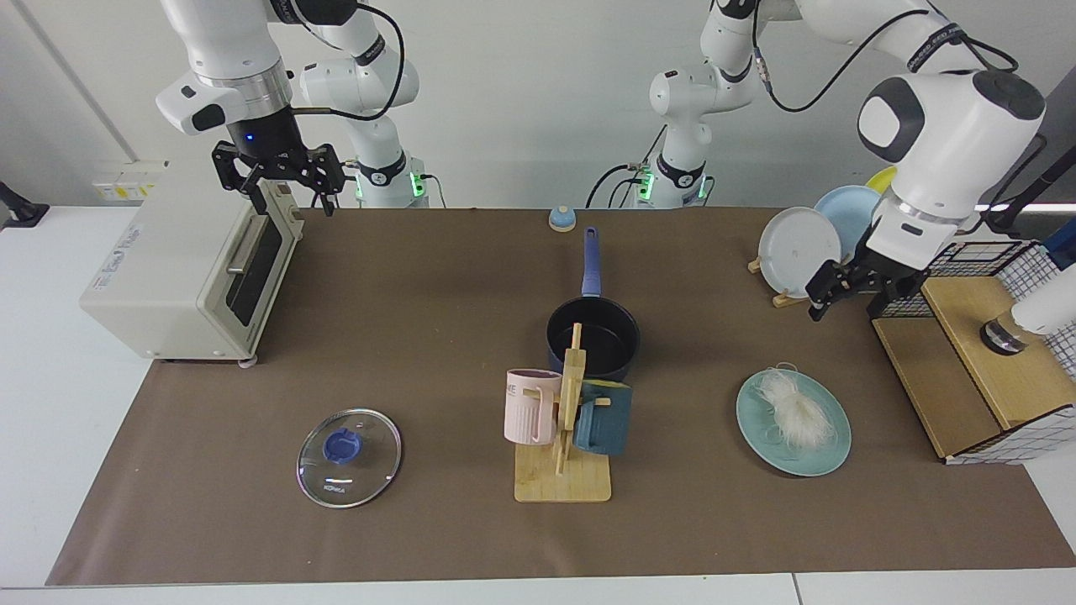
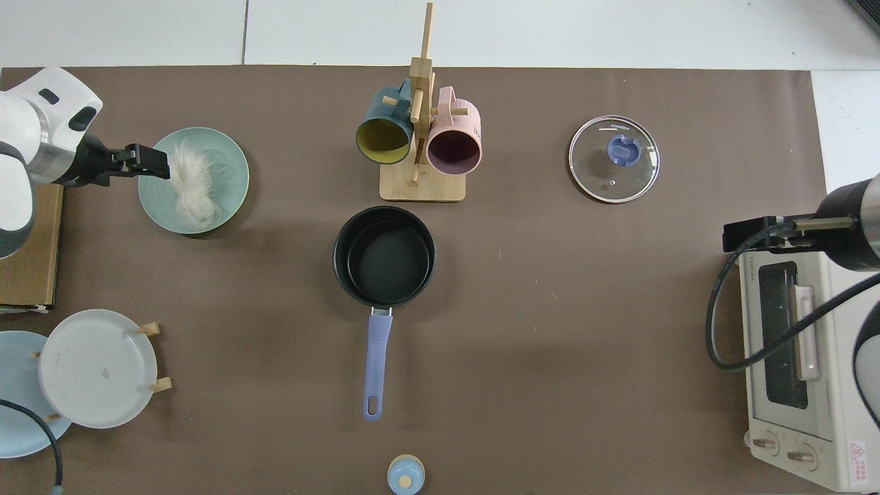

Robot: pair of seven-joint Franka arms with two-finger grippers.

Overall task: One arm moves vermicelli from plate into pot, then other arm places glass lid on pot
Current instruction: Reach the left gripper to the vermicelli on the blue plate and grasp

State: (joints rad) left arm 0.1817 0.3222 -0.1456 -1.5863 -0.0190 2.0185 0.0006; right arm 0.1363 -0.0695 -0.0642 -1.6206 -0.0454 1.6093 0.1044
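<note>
above the plate (image 2: pixel 230 165) edge, left tool (image 2: pixel 146 161) hovers near the vermicelli (image 2: pixel 187 184); spread cannot be told. right tool (image 1: pixel 277 175), fingers spread, waits over the toaster oven (image 1: pixel 181 269).

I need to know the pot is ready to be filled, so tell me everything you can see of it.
The pot is a small dark saucepan, round, with a long blue-purple straight handle that has a hanging hole at its end. It stands upright and empty on the brown table cover, uncovered, just behind the wooden mug stand in the facing view. Nothing touches it; no gripper is near.
</note>
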